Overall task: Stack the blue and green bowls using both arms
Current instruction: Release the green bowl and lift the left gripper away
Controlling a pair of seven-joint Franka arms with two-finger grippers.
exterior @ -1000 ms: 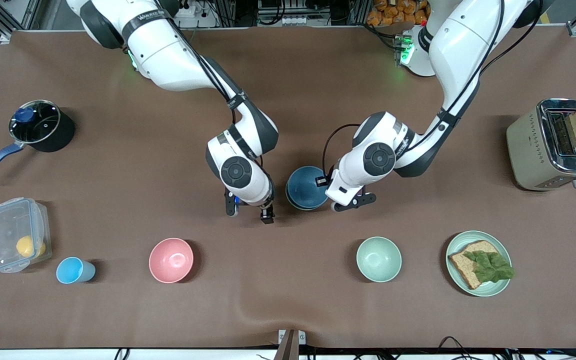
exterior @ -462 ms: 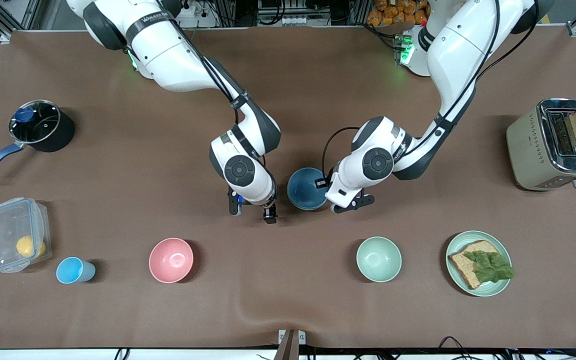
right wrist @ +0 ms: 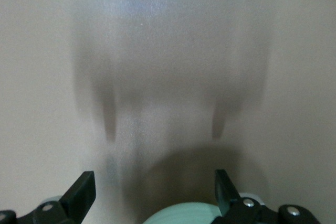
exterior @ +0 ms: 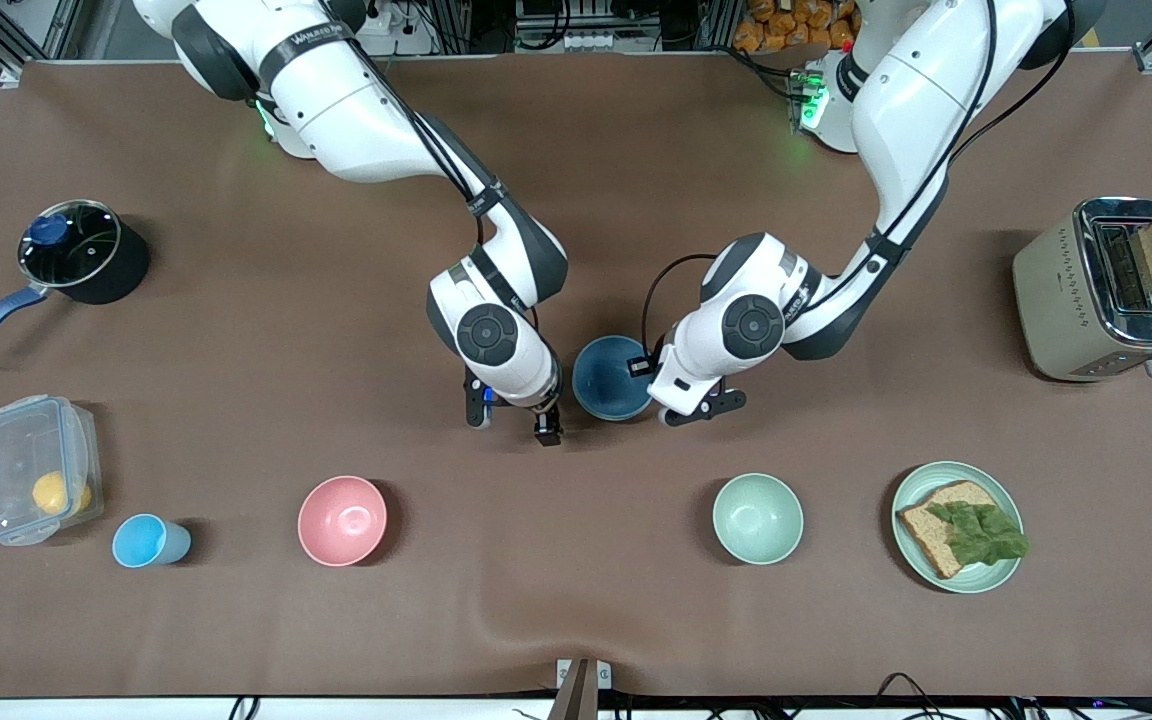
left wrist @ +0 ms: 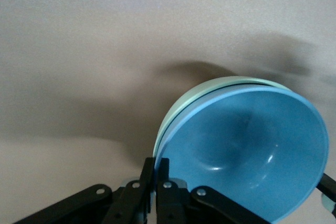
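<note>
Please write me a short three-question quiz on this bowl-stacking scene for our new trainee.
1. True or false: the blue bowl sits inside the green bowl.
2. Which gripper is shut on the blue bowl's rim?
3. Multiple choice: the right gripper is A) open, B) shut on the pink bowl.

Key: 1 true. 2 the left gripper. 3 A; it is beside the stack, toward the right arm's end.

Right arm point(exterior: 336, 90) band: lettering present, too small to read reliably. Nothing else legible.

green bowl point(left wrist: 218, 84) mostly hidden under the blue bowl point(left wrist: 247, 156), only its rim showing.
</note>
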